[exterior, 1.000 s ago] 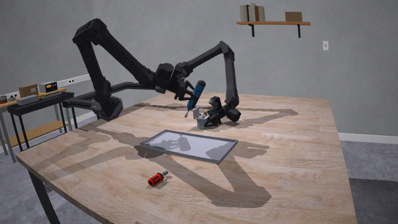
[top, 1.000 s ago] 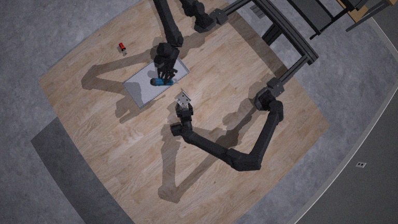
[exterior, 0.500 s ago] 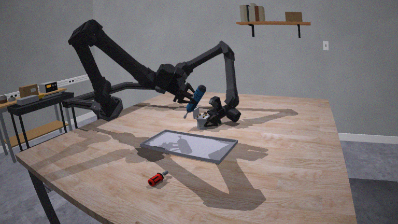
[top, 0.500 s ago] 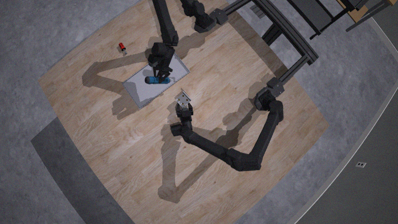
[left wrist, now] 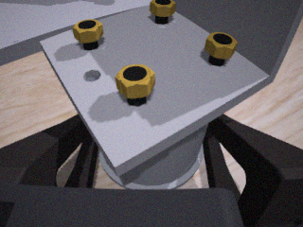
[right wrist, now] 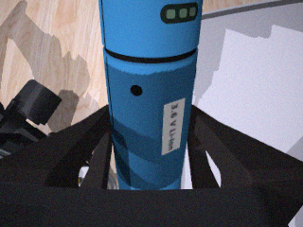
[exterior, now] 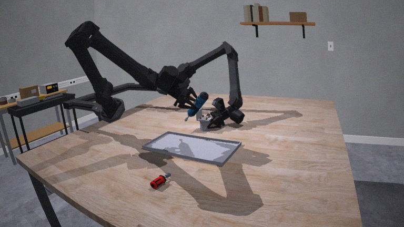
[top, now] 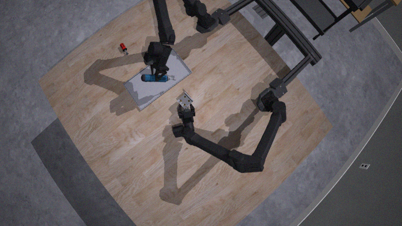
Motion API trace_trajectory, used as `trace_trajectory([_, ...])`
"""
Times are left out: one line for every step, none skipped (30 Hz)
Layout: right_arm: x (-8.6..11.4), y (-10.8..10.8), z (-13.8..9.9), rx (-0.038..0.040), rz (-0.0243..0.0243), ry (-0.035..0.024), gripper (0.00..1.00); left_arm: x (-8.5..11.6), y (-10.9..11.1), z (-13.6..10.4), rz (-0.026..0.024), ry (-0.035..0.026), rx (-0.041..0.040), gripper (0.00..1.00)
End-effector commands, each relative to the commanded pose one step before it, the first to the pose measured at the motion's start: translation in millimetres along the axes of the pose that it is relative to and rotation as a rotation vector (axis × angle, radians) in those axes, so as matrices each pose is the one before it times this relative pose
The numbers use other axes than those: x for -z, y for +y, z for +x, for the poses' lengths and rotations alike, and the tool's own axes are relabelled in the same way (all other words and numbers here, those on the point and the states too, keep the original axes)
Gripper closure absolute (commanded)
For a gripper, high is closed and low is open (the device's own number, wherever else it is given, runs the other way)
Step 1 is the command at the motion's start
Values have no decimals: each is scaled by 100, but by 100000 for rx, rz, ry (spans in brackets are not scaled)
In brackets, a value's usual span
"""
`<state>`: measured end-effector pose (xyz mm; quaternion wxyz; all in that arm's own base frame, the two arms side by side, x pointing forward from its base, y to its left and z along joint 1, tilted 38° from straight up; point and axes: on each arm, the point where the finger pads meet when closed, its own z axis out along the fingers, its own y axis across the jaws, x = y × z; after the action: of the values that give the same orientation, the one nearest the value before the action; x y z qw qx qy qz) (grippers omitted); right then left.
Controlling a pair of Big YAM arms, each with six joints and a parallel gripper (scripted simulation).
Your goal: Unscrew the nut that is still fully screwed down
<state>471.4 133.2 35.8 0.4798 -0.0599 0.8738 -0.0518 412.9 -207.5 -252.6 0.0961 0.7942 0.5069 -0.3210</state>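
The joint module (exterior: 203,126) (left wrist: 156,174) stands upright on the table. Its L-shaped bracket (top: 185,100) (left wrist: 156,59) lies on top. Several brass nuts, such as the nearest nut (left wrist: 135,82), sit on black studs, with black showing beneath each in the left wrist view. An empty hole (left wrist: 92,76) is beside them. My left gripper (top: 186,109) (left wrist: 151,114) is shut on the module's round body below the bracket. My right gripper (exterior: 194,103) (right wrist: 150,113) is shut on the blue electric nut driver (top: 151,77) (exterior: 200,101) (right wrist: 147,71), tilted in the air, socket down, clear of the nuts.
A shallow grey tray (top: 177,60) (exterior: 208,150) (right wrist: 237,71) lies beside the module, partly under the raised driver. A red hand tool (top: 123,46) (exterior: 158,182) lies on the table beyond the tray. The bracket's upright wall (left wrist: 256,28) rises beside the nuts.
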Motion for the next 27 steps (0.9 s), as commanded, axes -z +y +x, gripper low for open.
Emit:
trace_trajectory([-509,-952,-4188,-8495,2026,-5218,58,-848,251,-1411,1451,721,-3174,41])
trace_trajectory([-1,-343,-89,-1030,727,461,58,0,0,0,0,0,0,41])
trace_trajectory([-3,-331,-91,-1030,666,469,58,0,0,0,0,0,0,41])
trace_trajectory([-5,-334,-95,-1030,687,466,58,0,0,0,0,0,0,41])
trace_trajectory([-7,-335,-99,-1031,697,465,58,0,0,0,0,0,0,41])
trace_trajectory([-8,-333,-103,-1031,696,465,58,0,0,0,0,0,0,41])
trace_trajectory([-10,-334,-106,-1031,705,463,58,0,0,0,0,0,0,41])
trace_trajectory([-12,-334,-110,-1031,712,462,58,0,0,0,0,0,0,41])
trace_trajectory([-14,-334,-114,-1031,721,460,58,0,0,0,0,0,0,41])
trace_trajectory([-15,-335,-118,-1031,729,458,58,0,0,0,0,0,0,41])
trace_trajectory([223,774,103,804,-1428,-39,58,0,0,0,0,0,0,41])
trace_trajectory([247,862,116,892,-1604,-38,58,0,0,0,0,0,0,41])
trace_trajectory([0,20,4,0,-116,24,58,0,0,0,0,0,0,41])
trace_trajectory([0,0,0,0,0,0,58,0,0,0,0,0,0,41])
trace_trajectory([0,0,0,0,0,0,58,0,0,0,0,0,0,41])
trace_trajectory([-267,-1504,-248,-2220,3005,409,58,0,0,0,0,0,0,41])
trace_trajectory([-114,-863,-178,-1581,1757,401,58,0,0,0,0,0,0,41])
trace_trajectory([22,-358,-116,-1046,856,374,58,0,0,0,0,0,0,41])
trace_trajectory([20,-340,-116,-1046,758,397,58,0,0,0,0,0,0,41])
trace_trajectory([18,-329,-117,-1046,697,412,58,0,0,0,0,0,0,41])
trace_trajectory([16,-331,-121,-1047,718,407,58,0,0,0,0,0,0,41])
trace_trajectory([15,-332,-125,-1047,728,404,58,0,0,0,0,0,0,41])
trace_trajectory([13,-331,-129,-1047,728,404,58,0,0,0,0,0,0,41])
trace_trajectory([11,-331,-133,-1047,736,402,58,0,0,0,0,0,0,41])
trace_trajectory([9,-331,-136,-1047,744,399,58,0,0,0,0,0,0,41])
trace_trajectory([7,-331,-140,-1047,751,397,58,0,0,0,0,0,0,41])
trace_trajectory([6,-331,-144,-1047,760,394,58,0,0,0,0,0,0,41])
